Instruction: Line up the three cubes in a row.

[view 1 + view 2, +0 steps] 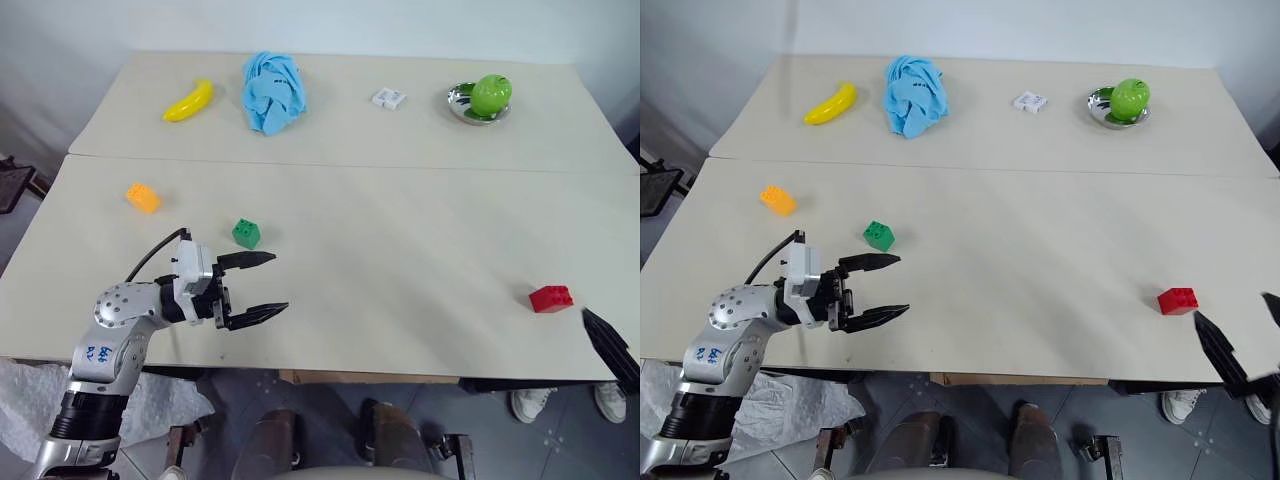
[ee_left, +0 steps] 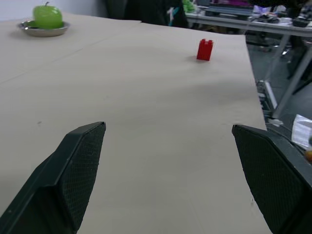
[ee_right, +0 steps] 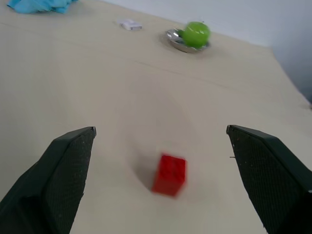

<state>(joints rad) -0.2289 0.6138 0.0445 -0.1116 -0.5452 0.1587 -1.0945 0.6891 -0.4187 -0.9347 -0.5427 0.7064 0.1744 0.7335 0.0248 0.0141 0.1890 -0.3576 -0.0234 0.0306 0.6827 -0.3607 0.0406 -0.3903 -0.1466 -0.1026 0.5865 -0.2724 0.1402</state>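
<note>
1. Sitting far left on the beige table (image 1: 400, 230): the small orange studded plastic cube (image 1: 143, 197), untouched.
2. The green studded plastic cube (image 1: 246, 233) lies just beyond the left gripper (image 1: 268, 285), jaws wide, empty.
3. The red studded plastic cube (image 1: 551, 298) sits far right, near the right gripper (image 1: 1240, 345), also gaping.
4. Gathering looks barely begun; next, I'd guess, grasp one cube.

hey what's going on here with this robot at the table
The robot is meant to line up three cubes, but none is held. Its left tool hangs open near the green cube; its right tool is open, with the red cube in front of it. The orange cube sits far left. They are spread out, not in a row.
</note>
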